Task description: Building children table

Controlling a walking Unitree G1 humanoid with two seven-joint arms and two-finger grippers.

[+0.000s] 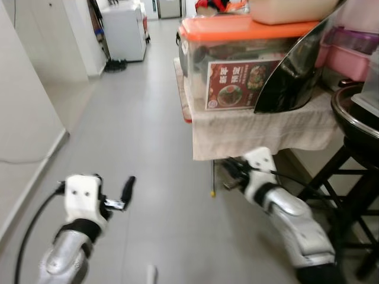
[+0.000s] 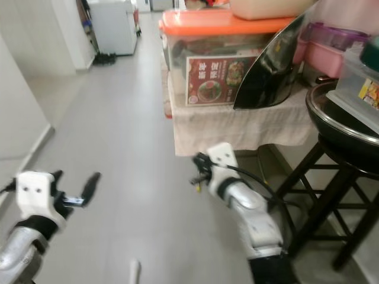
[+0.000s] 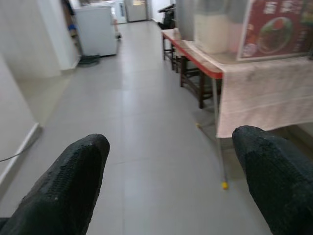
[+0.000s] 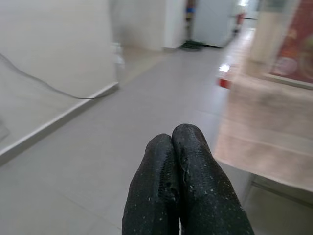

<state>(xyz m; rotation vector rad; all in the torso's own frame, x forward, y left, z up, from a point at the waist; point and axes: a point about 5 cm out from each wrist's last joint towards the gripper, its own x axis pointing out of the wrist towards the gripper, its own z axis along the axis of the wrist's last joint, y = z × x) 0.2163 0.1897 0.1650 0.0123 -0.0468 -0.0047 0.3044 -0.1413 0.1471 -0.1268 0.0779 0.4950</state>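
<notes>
Left of the cloth-draped table (image 1: 249,133), the left gripper (image 3: 168,191) hangs over smooth grey tile, its textured fingers (image 3: 68,188) spread wide, holding nothing. Nearer the table's front edge, the right gripper (image 4: 183,186) is pressed closed, empty. No children's table parts are apparent, so direction is unclear.

Floor (image 1: 148,148) is smooth grey tile with a soft sheen, the tabletop's cloth (image 1: 254,133) looks like rough beige fabric, the storage box (image 1: 237,65) is clear plastic with a glossy orange lid (image 1: 237,26), and the gripper fingers (image 3: 73,186) are matt black, grainy rubber.
</notes>
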